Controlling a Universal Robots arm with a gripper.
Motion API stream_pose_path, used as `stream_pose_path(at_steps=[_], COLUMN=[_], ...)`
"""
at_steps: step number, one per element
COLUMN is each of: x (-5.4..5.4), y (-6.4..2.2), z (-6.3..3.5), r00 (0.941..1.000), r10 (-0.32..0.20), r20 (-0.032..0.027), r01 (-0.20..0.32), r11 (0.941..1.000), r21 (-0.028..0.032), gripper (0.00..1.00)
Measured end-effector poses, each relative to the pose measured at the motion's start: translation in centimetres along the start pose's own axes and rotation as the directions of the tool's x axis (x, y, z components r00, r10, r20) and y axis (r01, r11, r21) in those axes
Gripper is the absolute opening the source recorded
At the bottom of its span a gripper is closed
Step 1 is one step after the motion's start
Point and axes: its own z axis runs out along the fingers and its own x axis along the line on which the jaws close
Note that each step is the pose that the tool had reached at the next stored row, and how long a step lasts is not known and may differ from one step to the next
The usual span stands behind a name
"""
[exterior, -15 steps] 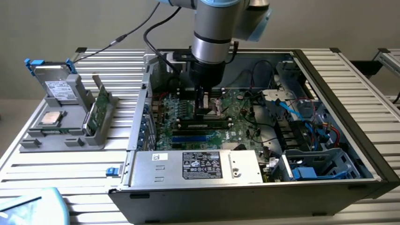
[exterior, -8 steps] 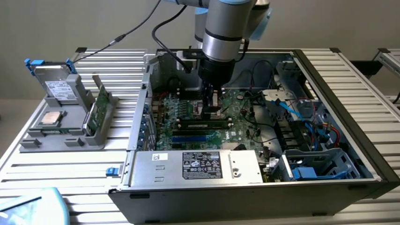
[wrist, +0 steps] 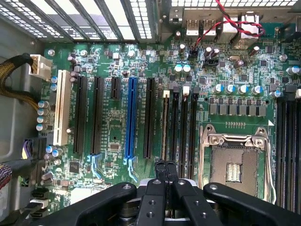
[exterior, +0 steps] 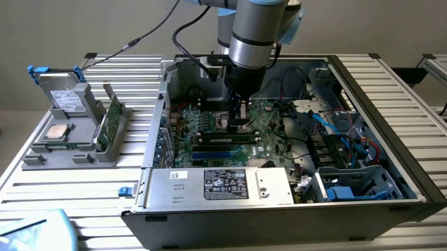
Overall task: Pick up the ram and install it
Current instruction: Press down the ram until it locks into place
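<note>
Above seated ram point(exterior: 227, 139), shut claw point(exterior: 241, 121)

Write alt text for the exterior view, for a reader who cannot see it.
A silver-and-black robot arm reaches down into an open black desktop computer case, its shut gripper just above a long dark-green RAM stick lying across the green motherboard. On the exterior view's left, a grey plastic holder carries lighter-green circuit boards and a drive.

The green motherboard point(wrist: 117, 117) carries black slots, one blue slot point(wrist: 130, 122) and a cream slot point(wrist: 61, 113). Beside the blue slot, the ram point(exterior: 227, 139) is dark green with black chips. The black gripper point(wrist: 165, 172) is below a silver arm point(exterior: 253, 36).
</note>
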Motion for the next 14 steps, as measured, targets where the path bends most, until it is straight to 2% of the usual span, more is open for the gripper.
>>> stream_pose_path(at_steps=[11,14], x=[0.0,-0.01], y=[0.0,0.02], z=[0.0,0.0], r00=[1.0,0.9999], r10=[0.0,0.017], r20=[0.0,0.0028], r01=[0.0,-0.017], r11=[1.0,0.9999], r21=[0.0,-0.0009], gripper=[0.11,0.11])
